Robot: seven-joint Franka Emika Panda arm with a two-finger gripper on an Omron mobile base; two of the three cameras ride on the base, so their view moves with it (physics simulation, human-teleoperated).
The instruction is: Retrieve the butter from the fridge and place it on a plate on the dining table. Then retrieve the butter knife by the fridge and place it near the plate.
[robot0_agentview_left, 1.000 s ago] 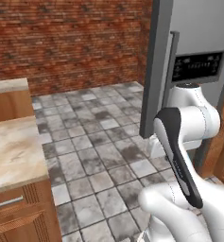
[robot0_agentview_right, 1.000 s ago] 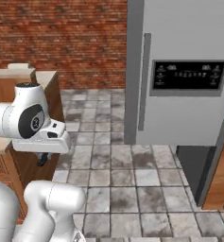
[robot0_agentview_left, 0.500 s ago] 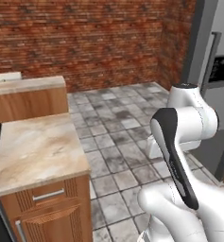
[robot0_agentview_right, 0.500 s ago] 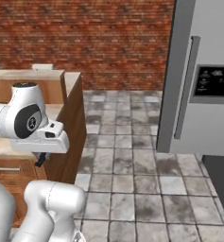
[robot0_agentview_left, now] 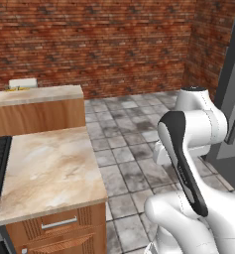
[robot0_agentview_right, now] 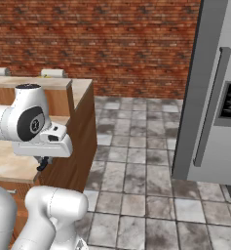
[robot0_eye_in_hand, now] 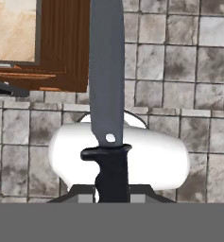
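Carrying the butter knife (robot0_eye_in_hand: 107, 90) from the fridge (robot0_agentview_right: 215, 93) toward the dining table

The knife was held by its dark handle in the closed tool (robot0_eye_in_hand: 111, 189), blade pointing away over the tiled floor (robot0_agentview_right: 136, 161), in the hand view. The second half of the task was judged under way; the plate was not made out, so the desk carrying it would have to be reached next and the knife laid just beside it

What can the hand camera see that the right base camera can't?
The hand view shows the butter knife, its dark handle held in the shut pincer, blade pointing away over the floor. The right base view instead shows the grey fridge with its long handle, and the brick wall. Both show the grey tiled floor and a wooden cabinet with a marbled top.
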